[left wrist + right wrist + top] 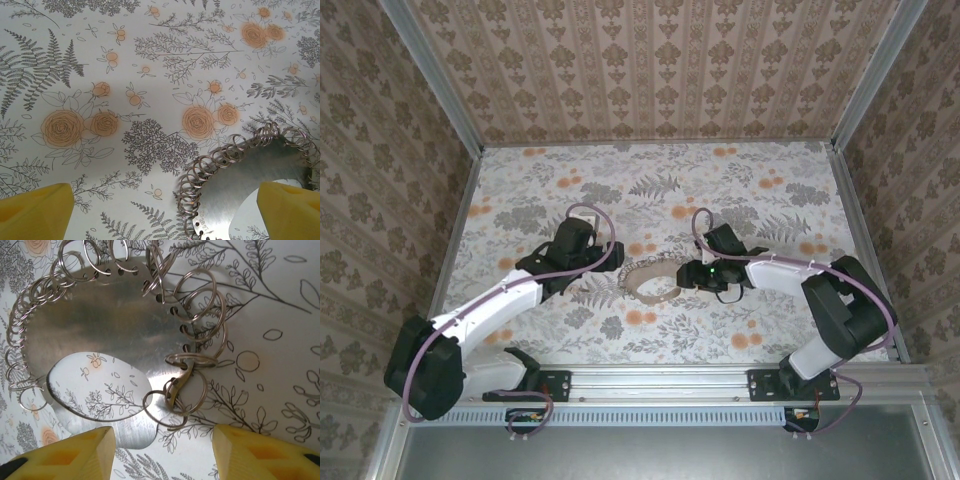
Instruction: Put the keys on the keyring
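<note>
Left arm (495, 305) and right arm (790, 270) both stretched forward, wrists turned inward, left tool raised, right tool low, nearly facing. Left tool (165, 212): jaws spread wide (yellow fingertips (35, 210) at frame corners). Right tool (164, 452): jaws parted, gripping nothing.

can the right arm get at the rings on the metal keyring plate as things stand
Probably yes. The right gripper hangs open at the edge of the keyring plate, its split rings lying right ahead with nothing between. They overlap, so singling one out may be fiddly.
</note>
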`<state>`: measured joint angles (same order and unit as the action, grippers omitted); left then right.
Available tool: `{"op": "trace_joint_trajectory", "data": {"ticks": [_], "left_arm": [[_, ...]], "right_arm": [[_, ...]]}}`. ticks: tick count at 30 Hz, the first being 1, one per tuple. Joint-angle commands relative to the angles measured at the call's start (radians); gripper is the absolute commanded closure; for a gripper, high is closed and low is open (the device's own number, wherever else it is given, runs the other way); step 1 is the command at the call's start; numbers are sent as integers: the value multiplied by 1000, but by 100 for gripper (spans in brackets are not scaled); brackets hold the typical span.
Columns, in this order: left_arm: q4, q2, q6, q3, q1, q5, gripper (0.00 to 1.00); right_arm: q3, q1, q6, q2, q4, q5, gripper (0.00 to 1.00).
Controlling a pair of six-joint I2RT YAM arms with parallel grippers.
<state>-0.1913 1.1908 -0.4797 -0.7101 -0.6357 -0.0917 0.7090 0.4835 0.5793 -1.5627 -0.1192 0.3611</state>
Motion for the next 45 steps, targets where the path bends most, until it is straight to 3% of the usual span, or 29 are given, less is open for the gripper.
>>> {"op": "trace_joint_trajectory", "data": {"ticks": [1,13,23,45], "left_arm": [[-8,-26,-23,-11,-8,-14,5],[10,-15,-34,-4,-12,-13,4],[7,-17,-36,-2,-11,-15,4],[18,-11,-39,0,-11,-16,4]], "right_arm": [[40,7,-35,-18,-3,-37,45],[79,14,-84,-21,-45,-51,56],[71,32,-106,-43,-60,-73,57],[115,59,-182,-91,-114,-154,69]]}}
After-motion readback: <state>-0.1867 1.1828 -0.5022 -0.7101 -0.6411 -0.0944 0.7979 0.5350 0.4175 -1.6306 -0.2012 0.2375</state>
